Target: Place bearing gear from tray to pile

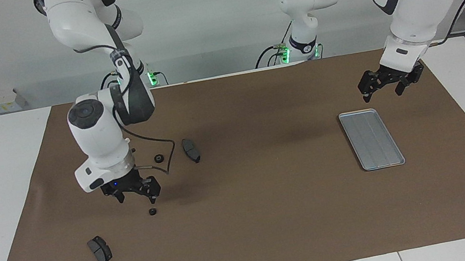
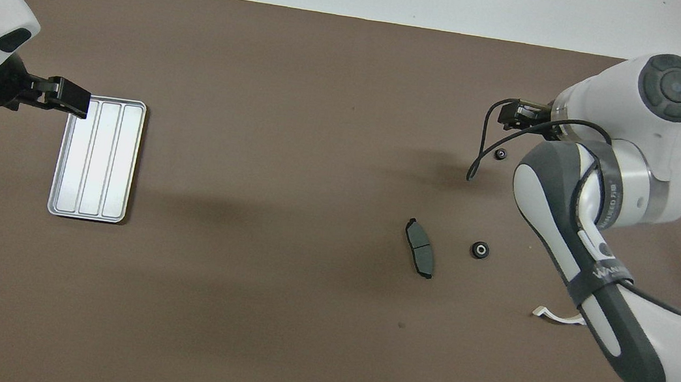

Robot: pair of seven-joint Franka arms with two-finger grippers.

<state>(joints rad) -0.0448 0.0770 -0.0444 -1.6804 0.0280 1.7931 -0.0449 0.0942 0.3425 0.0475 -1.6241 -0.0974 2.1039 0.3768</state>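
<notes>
Beside the open right gripper (image 1: 139,197), two bearing gears (image 1: 152,211) are seen among the pile (image 1: 191,150); the tray (image 1: 371,139) lies bare under the open, waiting left gripper (image 1: 388,86), so little is judged left.

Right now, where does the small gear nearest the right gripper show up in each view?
Facing view: the gear lies on the mat just below the right gripper.
Overhead view: the same gear sits beside the gripper, upper right.
Shared landmark: the brake pad, nearer the robots than the gear.

Ridged, shiny metal tray (image 1: 371,139) lies on matt brown paper mat (image 1: 275,218).
</notes>
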